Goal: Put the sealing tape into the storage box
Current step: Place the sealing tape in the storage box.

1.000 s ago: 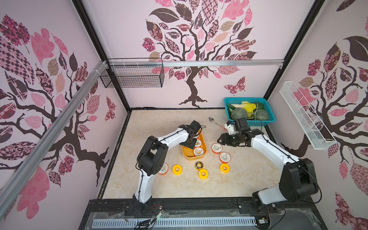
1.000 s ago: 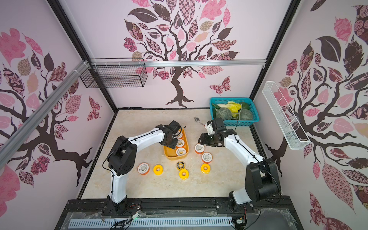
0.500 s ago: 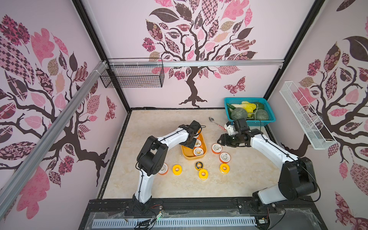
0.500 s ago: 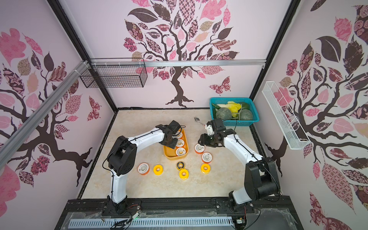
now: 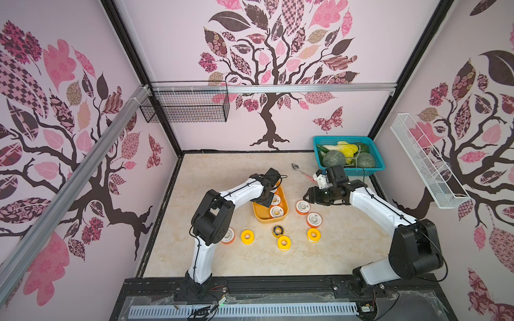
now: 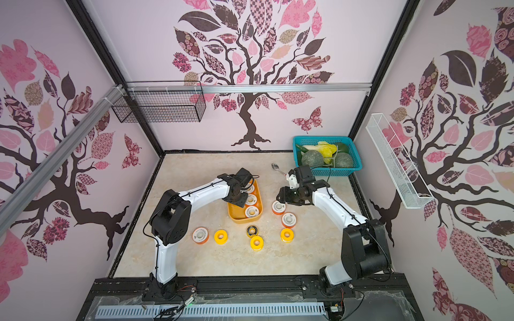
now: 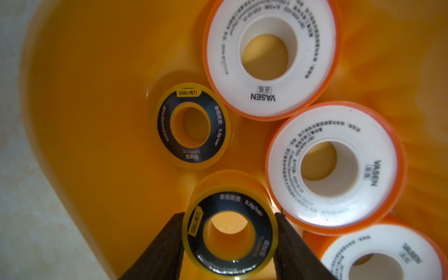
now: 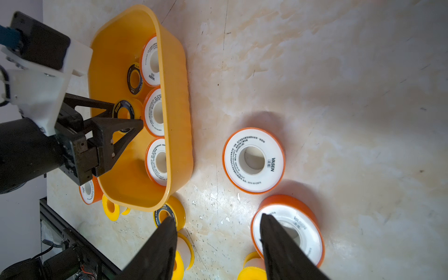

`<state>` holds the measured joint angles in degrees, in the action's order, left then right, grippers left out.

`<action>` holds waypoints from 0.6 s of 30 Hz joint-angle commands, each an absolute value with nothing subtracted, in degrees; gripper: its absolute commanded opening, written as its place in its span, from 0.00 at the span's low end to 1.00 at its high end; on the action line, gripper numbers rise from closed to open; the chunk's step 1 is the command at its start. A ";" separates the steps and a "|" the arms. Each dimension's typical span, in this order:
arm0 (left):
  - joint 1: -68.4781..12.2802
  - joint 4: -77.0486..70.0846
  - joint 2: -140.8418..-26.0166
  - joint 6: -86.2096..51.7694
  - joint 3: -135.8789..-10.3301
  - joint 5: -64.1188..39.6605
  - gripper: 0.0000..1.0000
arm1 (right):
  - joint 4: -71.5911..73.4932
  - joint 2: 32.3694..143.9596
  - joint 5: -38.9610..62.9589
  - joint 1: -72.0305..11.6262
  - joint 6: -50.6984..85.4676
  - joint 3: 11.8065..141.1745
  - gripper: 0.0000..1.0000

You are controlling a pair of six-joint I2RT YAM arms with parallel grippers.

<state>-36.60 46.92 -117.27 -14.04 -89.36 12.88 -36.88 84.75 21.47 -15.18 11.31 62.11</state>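
Tape roll [image 7: 230, 242] | black face, yellow rim | in left end effector [image 7: 230, 213]

I am reading storage box [image 7: 97, 97] as yellow-orange throughout. Inside it, three orange-rimmed rolls [image 7: 270, 97] showing white faces with black lettering; two black-faced rolls [image 7: 191, 155] showing yellow rings. Table [image 5: 222, 172] showing marbled cream; three yellow rolls [image 5: 247, 236] on it showing plain yellow faces with white tape between. Basket [image 5: 350, 172] showing teal. Walls [image 5: 361, 41] carrying pale pink ground with pink-and-brown patterned tree print. Arms [image 5: 244, 191] showing white shells, black joints.
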 commanded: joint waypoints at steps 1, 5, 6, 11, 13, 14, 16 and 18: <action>-36.15 47.68 -116.10 -14.61 -90.62 13.93 0.66 | -37.18 85.86 22.29 -15.02 10.74 63.70 0.60; -36.13 47.70 -115.46 -14.59 -90.77 14.07 0.73 | -37.26 85.97 22.38 -14.95 10.68 63.76 0.60; -36.17 47.63 -115.35 -14.63 -90.77 14.06 0.74 | -37.18 86.04 22.40 -14.98 10.74 63.63 0.60; -36.12 47.63 -114.58 -14.37 -90.82 13.84 0.74 | -37.28 85.97 22.41 -15.02 10.72 63.63 0.60; -36.22 47.81 -114.29 -14.15 -90.72 13.78 0.71 | -37.29 85.89 22.50 -15.03 10.73 63.59 0.60; -36.21 47.65 -113.96 -14.15 -90.49 13.82 0.70 | -37.31 85.93 22.50 -15.03 10.70 63.55 0.60; -36.23 47.08 -112.89 -14.15 -89.82 13.75 0.69 | -37.28 85.94 22.37 -14.99 10.71 63.46 0.60; -36.30 45.85 -111.23 -14.16 -88.71 13.47 0.67 | -37.28 85.99 22.49 -15.00 10.59 63.42 0.60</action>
